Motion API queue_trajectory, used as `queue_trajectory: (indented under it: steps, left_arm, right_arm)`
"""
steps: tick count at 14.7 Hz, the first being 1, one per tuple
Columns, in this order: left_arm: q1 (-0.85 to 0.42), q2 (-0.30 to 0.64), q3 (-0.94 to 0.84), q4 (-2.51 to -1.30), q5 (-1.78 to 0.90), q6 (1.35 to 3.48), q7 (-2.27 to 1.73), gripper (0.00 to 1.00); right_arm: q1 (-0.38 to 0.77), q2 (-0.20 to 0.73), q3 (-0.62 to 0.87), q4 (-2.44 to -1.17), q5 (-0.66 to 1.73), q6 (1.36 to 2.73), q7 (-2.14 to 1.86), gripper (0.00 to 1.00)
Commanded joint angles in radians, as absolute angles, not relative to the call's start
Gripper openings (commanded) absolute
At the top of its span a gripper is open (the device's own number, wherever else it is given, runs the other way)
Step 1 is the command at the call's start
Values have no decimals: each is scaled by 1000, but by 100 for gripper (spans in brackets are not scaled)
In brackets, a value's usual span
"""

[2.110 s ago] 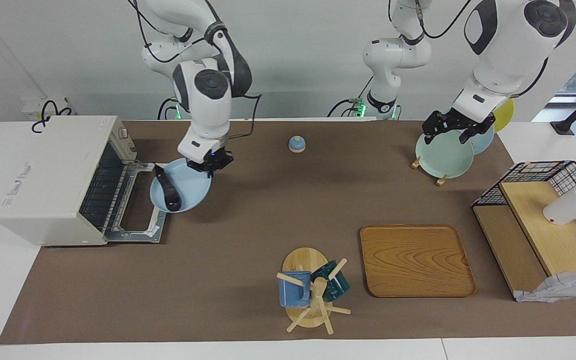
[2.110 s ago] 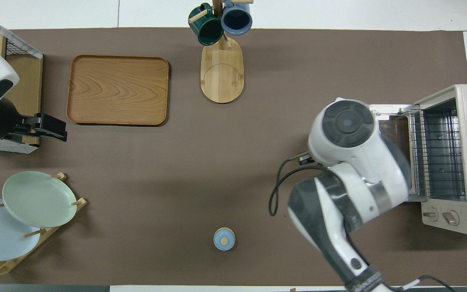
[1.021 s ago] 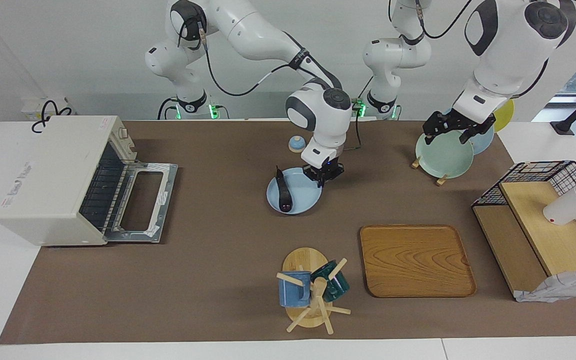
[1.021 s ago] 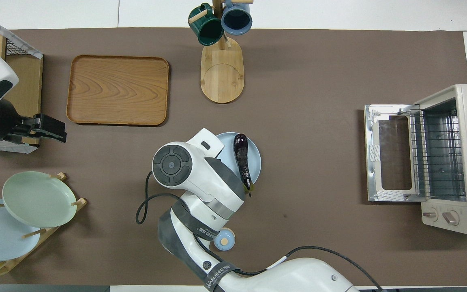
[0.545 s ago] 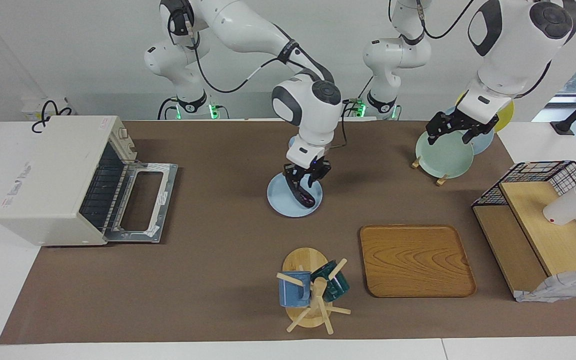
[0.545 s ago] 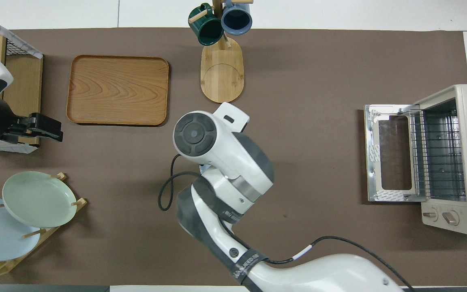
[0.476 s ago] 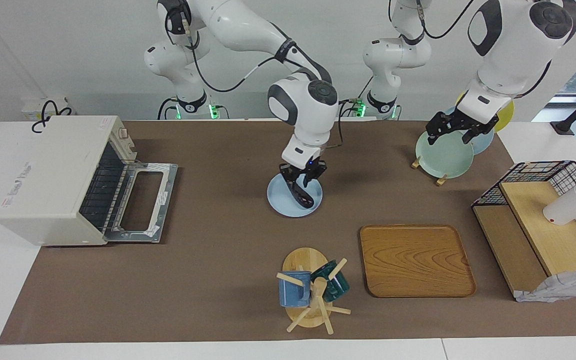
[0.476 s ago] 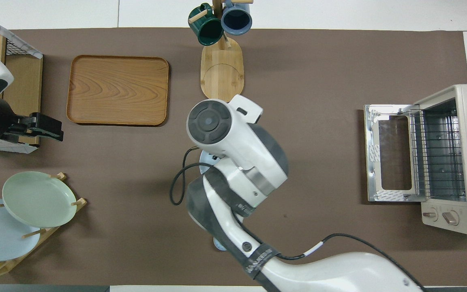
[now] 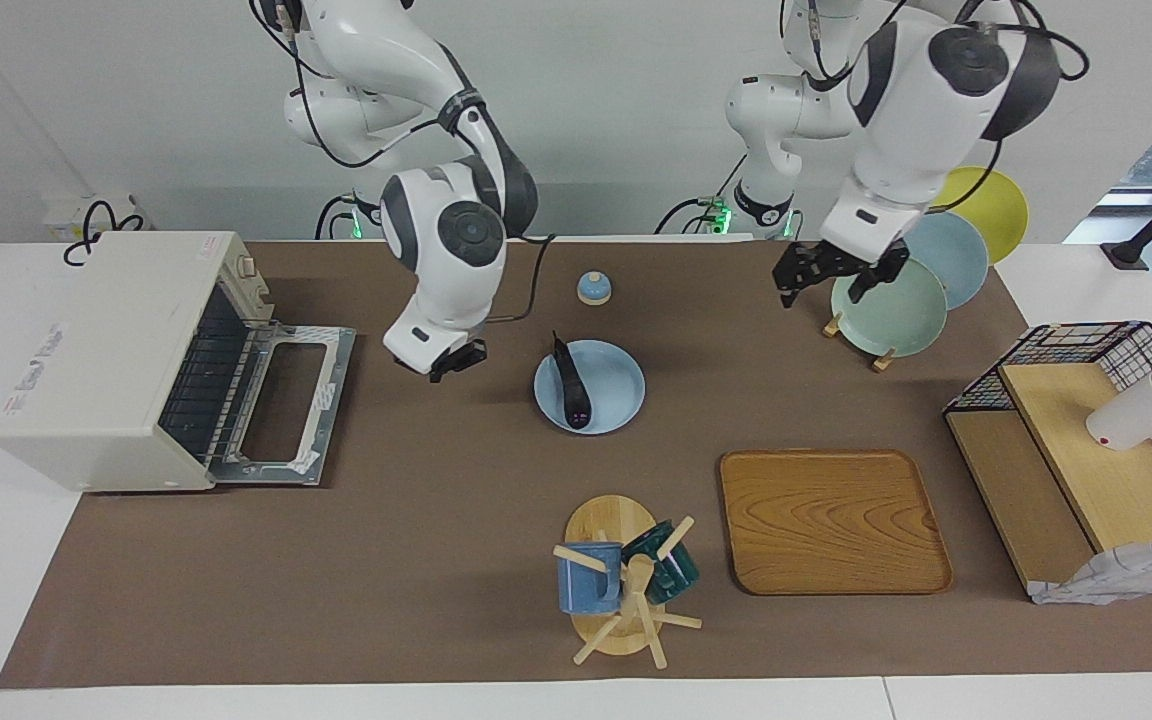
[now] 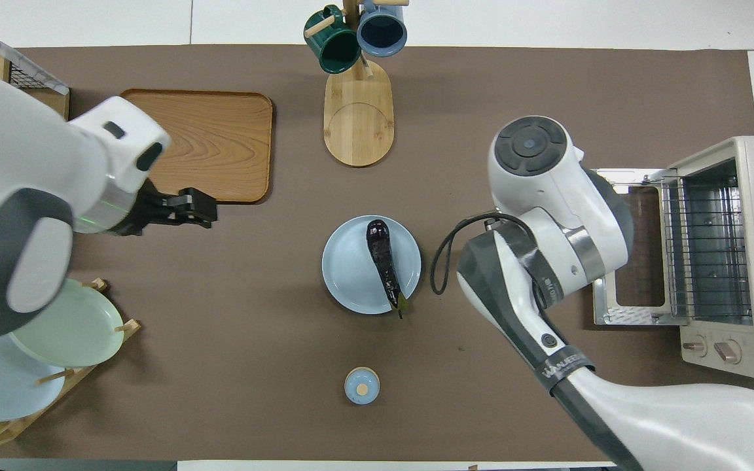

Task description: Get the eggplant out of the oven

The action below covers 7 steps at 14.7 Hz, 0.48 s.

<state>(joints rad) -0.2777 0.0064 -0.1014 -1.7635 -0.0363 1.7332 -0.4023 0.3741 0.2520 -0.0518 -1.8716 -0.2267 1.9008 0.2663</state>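
Note:
The dark purple eggplant (image 9: 571,385) lies on a light blue plate (image 9: 621,390) in the middle of the mat, and shows in the overhead view too (image 10: 383,261). The cream-white oven (image 9: 106,350) stands at the right arm's end of the table. Its door (image 9: 281,400) is folded down, and its wire rack (image 10: 707,248) is bare. My right gripper (image 9: 443,362) hangs empty over the mat between the oven door and the plate. My left gripper (image 9: 826,285) is open and empty in the air beside the plate rack.
A plate rack (image 9: 886,310) with green, blue and yellow plates stands near the left arm's base. A wooden tray (image 9: 831,520), a mug tree (image 9: 621,580), a small blue bell (image 9: 593,288) and a wire shelf (image 9: 1086,440) with a white cup are also on the table.
My right gripper has left the eggplant and plate and moved toward the oven. The eggplant now lies straight on the plate. My left arm has swung toward the table's middle.

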Motion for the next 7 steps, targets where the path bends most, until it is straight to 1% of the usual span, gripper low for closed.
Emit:
queue_trajectory:
  steps: [1, 4, 6, 7]
  left_arm:
    - [-418, 89, -86, -1793, -58, 1863, -571, 100]
    - [-529, 156, -87, -1844, -61, 2026, -699, 100]
    - [-590, 172, -87, -1900, -77, 2144, -747, 100]
    - [-626, 205, -86, -1911, -78, 2195, -774, 100]
  right_arm:
    - [232, 178, -35, -2090, -253, 2110, 183, 0]
    - [213, 181, -35, -2112, -253, 2135, 181, 0]
    - [187, 179, -35, -2144, -255, 2187, 170, 0]
    - [183, 179, -35, -2151, -256, 2192, 151, 0]
